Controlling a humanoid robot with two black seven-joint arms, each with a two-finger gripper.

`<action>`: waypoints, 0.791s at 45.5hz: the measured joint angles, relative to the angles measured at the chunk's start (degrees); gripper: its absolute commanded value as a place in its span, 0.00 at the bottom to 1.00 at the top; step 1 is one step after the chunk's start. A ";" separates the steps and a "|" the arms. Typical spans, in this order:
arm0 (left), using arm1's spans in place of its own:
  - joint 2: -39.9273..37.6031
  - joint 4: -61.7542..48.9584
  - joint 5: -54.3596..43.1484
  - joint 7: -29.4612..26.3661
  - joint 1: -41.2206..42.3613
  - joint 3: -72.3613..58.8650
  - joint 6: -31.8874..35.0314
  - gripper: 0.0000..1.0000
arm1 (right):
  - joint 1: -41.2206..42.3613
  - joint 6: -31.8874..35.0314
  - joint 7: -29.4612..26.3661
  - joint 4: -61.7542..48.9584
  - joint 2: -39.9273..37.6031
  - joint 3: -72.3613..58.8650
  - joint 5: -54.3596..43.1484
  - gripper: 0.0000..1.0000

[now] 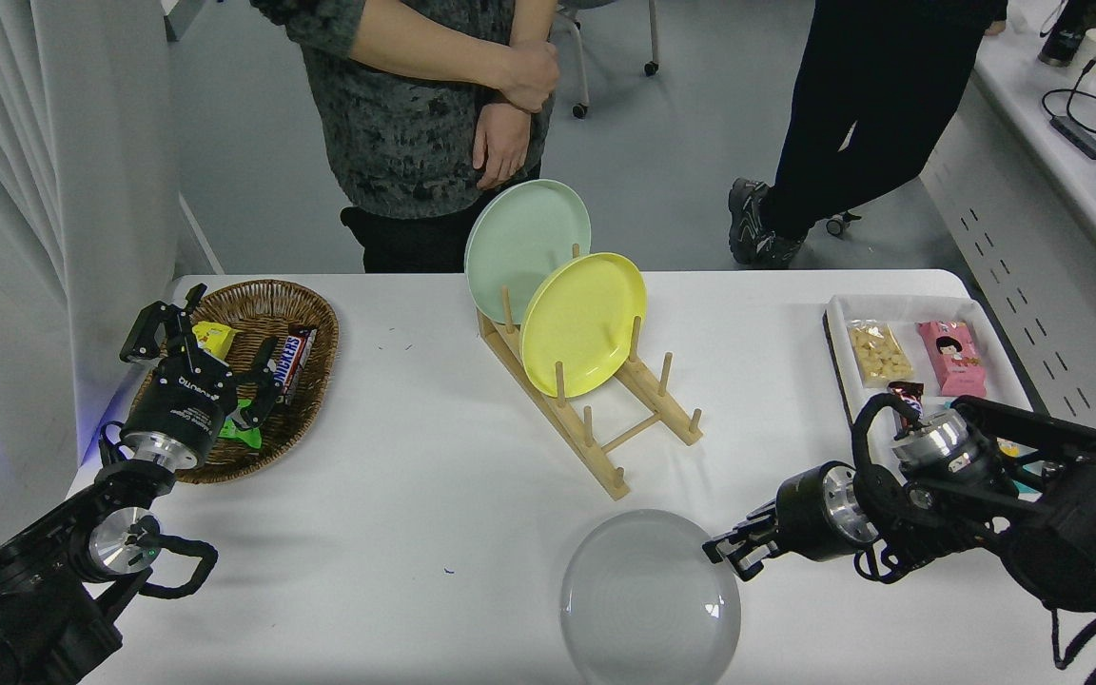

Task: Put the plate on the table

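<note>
The light-grey plate (648, 599) is at the front middle of the white table (396, 476), low over it or just on it; I cannot tell if it touches. My right gripper (725, 554) comes in from the right and is shut on the plate's right rim. My left gripper (210, 338) is parked at the back left over the wicker basket, fingers spread open and empty.
A wooden rack (605, 428) holds a yellow plate (584, 323) and a pale green plate (527, 249) behind the grey plate. A wicker basket (267, 309) with snacks is at the left, a white snack tray (929, 309) at the right. Two people stand at the far side.
</note>
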 measured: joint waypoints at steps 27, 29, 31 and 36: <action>0.01 0.00 0.00 -0.02 0.00 0.05 0.00 0.98 | -0.96 -1.57 -0.40 -4.56 -1.10 2.23 -1.53 0.00; 0.01 0.00 0.00 -0.01 0.00 0.05 0.00 0.98 | -0.84 -1.57 -0.40 -4.86 -0.98 2.27 -1.60 0.00; 0.01 0.00 0.00 0.00 0.00 0.05 0.00 0.98 | -0.70 -1.57 -0.40 -5.03 -0.90 2.33 -1.64 0.00; 0.01 0.00 0.00 0.00 0.00 0.05 0.00 0.98 | -0.42 -1.57 -0.39 -5.58 -0.50 2.38 -1.94 0.50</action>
